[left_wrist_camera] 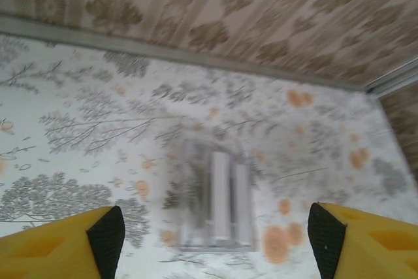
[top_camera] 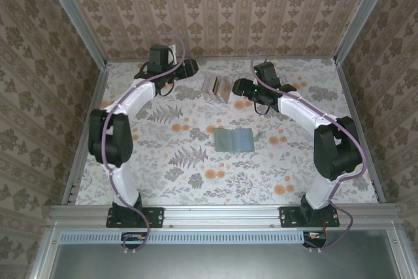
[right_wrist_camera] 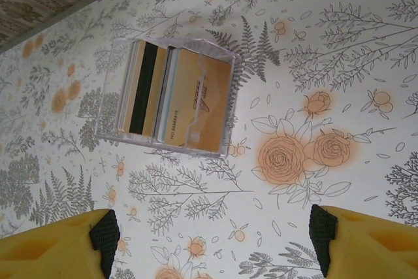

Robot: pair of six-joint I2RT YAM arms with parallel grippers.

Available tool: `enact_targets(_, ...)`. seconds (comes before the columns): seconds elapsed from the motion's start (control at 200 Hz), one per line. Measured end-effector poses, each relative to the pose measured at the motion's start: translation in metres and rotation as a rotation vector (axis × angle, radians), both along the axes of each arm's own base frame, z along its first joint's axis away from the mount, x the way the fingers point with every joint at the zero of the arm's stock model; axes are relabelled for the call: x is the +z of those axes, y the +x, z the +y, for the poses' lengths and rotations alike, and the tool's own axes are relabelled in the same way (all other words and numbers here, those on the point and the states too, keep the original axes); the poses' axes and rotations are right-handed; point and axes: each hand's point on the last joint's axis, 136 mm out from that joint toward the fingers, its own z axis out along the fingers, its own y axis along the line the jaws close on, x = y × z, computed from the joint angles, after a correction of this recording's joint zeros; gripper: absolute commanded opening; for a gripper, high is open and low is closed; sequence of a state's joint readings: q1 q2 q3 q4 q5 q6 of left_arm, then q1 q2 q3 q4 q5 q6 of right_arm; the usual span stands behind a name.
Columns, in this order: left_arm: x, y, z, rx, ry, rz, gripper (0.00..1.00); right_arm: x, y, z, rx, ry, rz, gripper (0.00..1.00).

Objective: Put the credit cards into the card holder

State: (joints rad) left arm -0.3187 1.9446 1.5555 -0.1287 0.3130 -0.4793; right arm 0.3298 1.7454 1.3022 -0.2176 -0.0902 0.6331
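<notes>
**Left gripper** (left_wrist_camera: 215, 240): the fingers are spread wide with nothing between them and nothing held. In the overhead view it sits at about 11 o'clock on the table (top_camera: 176, 161). It points toward 3 o'clock at the clear stand (top_camera: 217, 87), near it but apart. The left wrist view is blurred, and the stand's contents show there only as pale upright strips, edge-on.

**Cards** (right_wrist_camera: 196, 106): all stand on edge in the clear stand, packed face to face. The stand is at 12 o'clock on the table, close to the back wall (top_camera: 222, 11).
- In the right wrist view the front card is tan, with its long axis close to that picture's 12-to-6 line.
- Behind it is a pale bluish card, then one with a dark stripe running its full length.
- The card faces are turned toward the right gripper.

**Wallet** (top_camera: 234, 140): it lies open and flat just right of the table's centre, at 6 o'clock from the stand and well apart from it. Its long axis runs close to the 9-to-3 line, and the fold crosses that axis. Bare table surrounds all four of its edges.

**Right gripper** (right_wrist_camera: 214, 243): the fingers are set wide and grasp nothing. It is near the stand at the stand's 3 o'clock, not touching it.

**Edges and room**: metal rails (top_camera: 88, 135) bound the table on the left and right. Only a narrow strip separates the stand from the back wall. The widest free surface lies from 6 to 8 o'clock.
</notes>
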Motion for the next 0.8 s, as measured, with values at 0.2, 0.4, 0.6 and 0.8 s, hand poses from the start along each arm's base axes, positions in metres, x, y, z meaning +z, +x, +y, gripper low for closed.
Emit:
enact_targets(0.2, -0.088, 0.002, -0.016, -0.072, 0.041, 0.17, 0.69, -0.005, -0.018, -0.006, 0.003, -0.017, 0.038, 0.8)
enact_targets(0.4, -0.101, -0.002, -0.028, -0.106, 0.038, 0.202, 0.59, 0.009, -0.039, -0.015, 0.015, -0.038, 0.027, 0.81)
enact_targets(0.6, -0.087, 0.0, -0.044, -0.138, 0.031, 0.168, 0.42, 0.012, -0.049, -0.021, 0.024, -0.053, 0.031, 0.81)
enact_targets(0.8, -0.102, -0.003, -0.053, -0.163, 0.067, 0.195, 0.32, 0.008, -0.053, -0.022, 0.027, -0.062, 0.047, 0.81)
